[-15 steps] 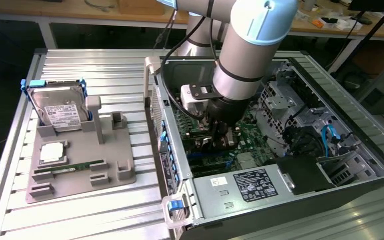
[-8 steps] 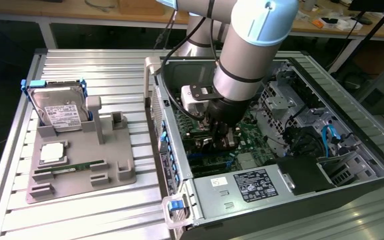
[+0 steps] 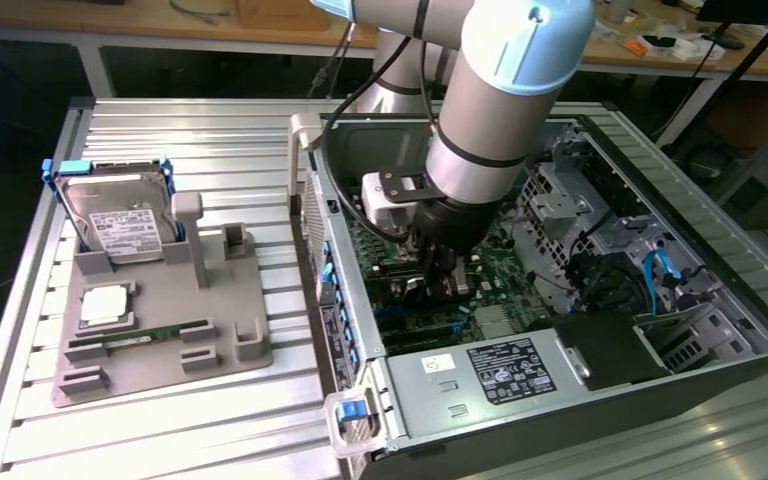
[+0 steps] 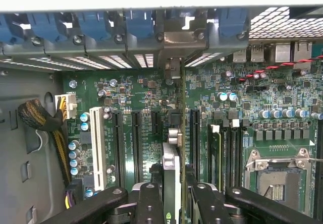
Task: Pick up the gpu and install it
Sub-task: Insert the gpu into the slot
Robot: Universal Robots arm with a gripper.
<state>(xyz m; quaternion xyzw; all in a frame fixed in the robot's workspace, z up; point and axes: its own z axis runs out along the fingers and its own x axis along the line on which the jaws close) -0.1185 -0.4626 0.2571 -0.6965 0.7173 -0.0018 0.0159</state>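
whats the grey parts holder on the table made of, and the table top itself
Parts holder: probably plastic, perhaps 3D printed, with a matte finish; it is a dull, uniform grey with blocky posts.
Table top: likely bare aluminium, silvery with a satin finish; its long ribbed slats catch the light.

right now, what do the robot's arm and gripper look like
The arm is a silver-grey cylinder with a light blue joint cap, black bands and a black cable looping beside it. A pale box sits under a black wrist bracket. The gripper has black linkage fingers with round bolts.
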